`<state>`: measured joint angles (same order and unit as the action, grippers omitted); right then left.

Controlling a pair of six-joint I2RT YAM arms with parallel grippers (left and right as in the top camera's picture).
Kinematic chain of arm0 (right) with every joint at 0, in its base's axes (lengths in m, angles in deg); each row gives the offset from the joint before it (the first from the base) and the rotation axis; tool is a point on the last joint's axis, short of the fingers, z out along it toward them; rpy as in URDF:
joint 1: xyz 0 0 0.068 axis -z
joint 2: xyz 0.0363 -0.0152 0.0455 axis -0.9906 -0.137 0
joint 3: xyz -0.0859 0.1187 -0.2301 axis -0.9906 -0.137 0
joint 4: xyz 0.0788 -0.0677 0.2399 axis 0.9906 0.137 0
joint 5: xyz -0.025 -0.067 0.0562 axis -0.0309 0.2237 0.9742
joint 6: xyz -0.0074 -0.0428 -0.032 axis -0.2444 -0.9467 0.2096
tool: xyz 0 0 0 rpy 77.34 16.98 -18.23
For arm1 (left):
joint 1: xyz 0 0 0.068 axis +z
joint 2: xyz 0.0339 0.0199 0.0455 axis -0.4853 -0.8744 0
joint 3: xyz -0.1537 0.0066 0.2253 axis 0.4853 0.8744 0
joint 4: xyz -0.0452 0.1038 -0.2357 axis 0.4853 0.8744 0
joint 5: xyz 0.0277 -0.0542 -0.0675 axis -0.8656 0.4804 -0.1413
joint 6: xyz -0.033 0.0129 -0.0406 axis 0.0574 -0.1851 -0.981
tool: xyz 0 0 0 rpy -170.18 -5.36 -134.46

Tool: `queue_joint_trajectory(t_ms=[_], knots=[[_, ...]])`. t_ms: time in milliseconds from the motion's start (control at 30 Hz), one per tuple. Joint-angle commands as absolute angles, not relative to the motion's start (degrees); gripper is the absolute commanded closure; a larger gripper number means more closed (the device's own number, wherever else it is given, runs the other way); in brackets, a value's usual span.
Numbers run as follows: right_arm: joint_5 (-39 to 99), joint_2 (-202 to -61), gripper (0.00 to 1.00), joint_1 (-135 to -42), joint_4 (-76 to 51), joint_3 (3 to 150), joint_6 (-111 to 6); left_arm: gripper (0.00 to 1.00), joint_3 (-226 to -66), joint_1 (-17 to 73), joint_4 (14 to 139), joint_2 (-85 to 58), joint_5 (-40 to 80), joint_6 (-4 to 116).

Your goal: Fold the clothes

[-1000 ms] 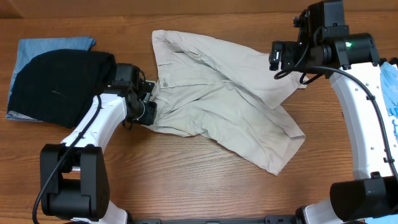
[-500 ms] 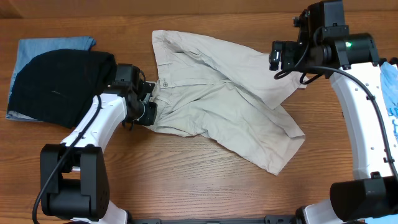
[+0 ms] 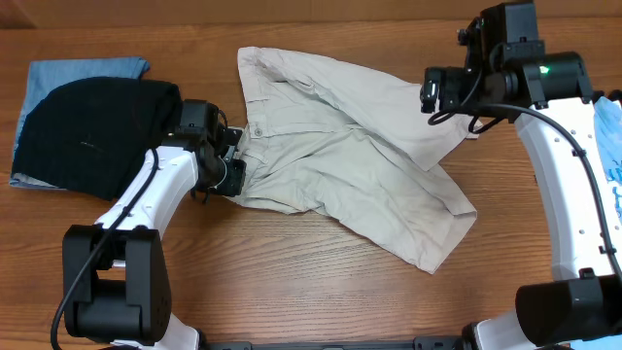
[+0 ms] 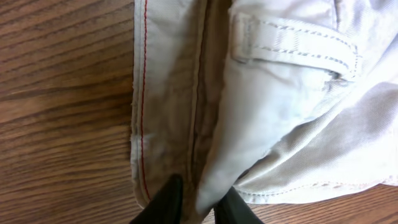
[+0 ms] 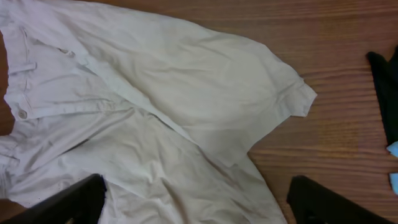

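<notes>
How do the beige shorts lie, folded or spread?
Spread: the shorts lie flat with both legs splayed apart; the left gripper pinches their edge.

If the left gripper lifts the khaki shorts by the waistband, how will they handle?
Probably floppy: the khaki shorts lie creased and rumpled, so the legs would likely droop and trail. The stitched waistband pinched in the left gripper looks thicker, so it may hold without slipping.

- A wooden table (image 3: 321, 292) fills the whole overhead view, its top a warm mid-brown.
- Darker streaks of grain run from left to right across the boards.
- Close up in the left wrist view, the grain shows as fine dark lines in reddish-brown wood.
- The light is soft and even, with faint shadows and a mild sheen on the wood.
</notes>
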<state>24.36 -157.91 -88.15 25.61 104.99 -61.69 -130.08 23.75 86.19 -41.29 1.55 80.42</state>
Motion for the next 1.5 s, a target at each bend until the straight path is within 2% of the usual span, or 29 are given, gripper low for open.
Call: queue_joint_trajectory(t_ms=[0, 233, 400, 700, 867, 1067, 1333, 1400, 1467], knots=[[24.46, -158.96, 0.15, -88.06, 25.68, 103.14, -61.69, 0.83, -131.08, 23.38, 85.99, -41.42, 2.89, 80.24], [24.46, -160.55, 0.3, -88.06, 21.48, 94.61, -62.54, 0.82, -131.08, 23.38, 85.95, -41.42, 2.91, 80.24], [24.46, -160.77, 0.35, -88.21, 10.55, 83.84, -65.41, 0.82, -131.08, 23.38, 85.97, -41.42, 2.89, 80.24], [27.57, -161.58, 0.35, -89.59, -5.16, 71.75, -72.79, 0.8, -131.08, 23.38, 85.71, -41.42, 2.89, 79.39], [29.43, -164.05, 0.34, -90.83, -8.22, 70.96, -78.48, 0.79, -131.08, 23.38, 85.47, -41.42, 2.91, 79.35], [25.34, -165.95, 0.36, -91.07, -13.14, 70.96, -78.67, 0.78, -131.08, 23.38, 85.36, -41.42, 2.89, 79.2], [25.97, -168.16, 0.37, -91.49, -13.08, 70.96, -78.67, 0.76, -131.08, 23.38, 84.44, -41.42, 2.89, 79.2], [25.99, -168.16, 0.35, -91.51, -13.58, 70.96, -78.67, 0.71, -131.08, 23.36, 84.44, -41.42, 2.91, 78.47], [25.99, -168.18, 0.33, -91.51, -14.15, 70.96, -78.67, 0.7, -131.08, 23.38, 84.33, -41.42, 2.86, 78.26]])
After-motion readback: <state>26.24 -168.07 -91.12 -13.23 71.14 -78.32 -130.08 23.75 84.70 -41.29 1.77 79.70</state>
